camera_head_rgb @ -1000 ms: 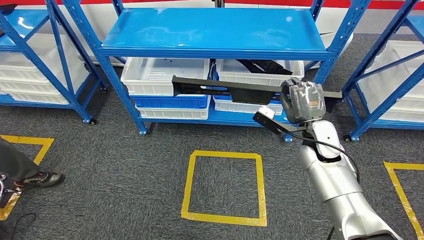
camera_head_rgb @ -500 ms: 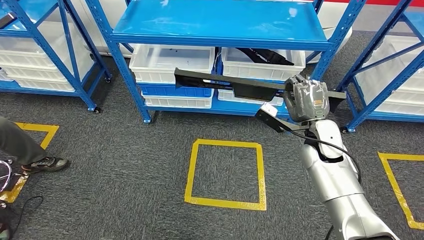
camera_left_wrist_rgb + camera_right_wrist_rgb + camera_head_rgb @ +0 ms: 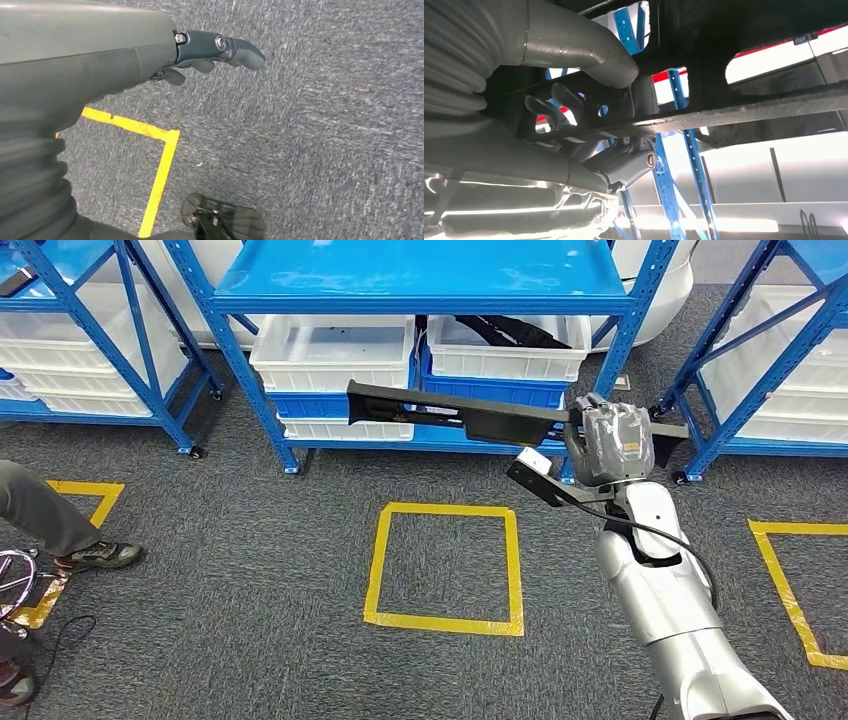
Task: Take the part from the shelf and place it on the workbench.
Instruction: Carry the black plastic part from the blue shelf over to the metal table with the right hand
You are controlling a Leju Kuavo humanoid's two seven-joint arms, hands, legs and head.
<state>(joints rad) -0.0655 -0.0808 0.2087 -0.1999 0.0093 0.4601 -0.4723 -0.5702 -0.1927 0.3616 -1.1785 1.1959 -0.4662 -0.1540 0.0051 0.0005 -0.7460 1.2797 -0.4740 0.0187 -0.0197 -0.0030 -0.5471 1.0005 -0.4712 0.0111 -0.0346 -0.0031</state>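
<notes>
The part (image 3: pixel 450 412) is a long, flat black piece held level above the carpet, in front of the blue shelf (image 3: pixel 420 285). My right hand (image 3: pixel 612 445) grips it near its right end, and the long end reaches out to the left. In the right wrist view the thumb and fingers of my right hand (image 3: pixel 589 100) wrap the black part (image 3: pixel 749 107) from below. My left hand (image 3: pixel 210 50) hangs over the grey carpet with its fingers loosely extended and nothing in them.
White bins (image 3: pixel 330 350) sit on the shelf's lower levels, one holding another black part (image 3: pixel 520 332). A yellow tape square (image 3: pixel 445 565) marks the carpet ahead of me. A person's leg and shoe (image 3: pixel 95 555) are at the left. More blue racks stand on both sides.
The whole picture has shifted: the shelf sits higher and farther off, so the camera has moved. My right hand still holds the part the same way.
</notes>
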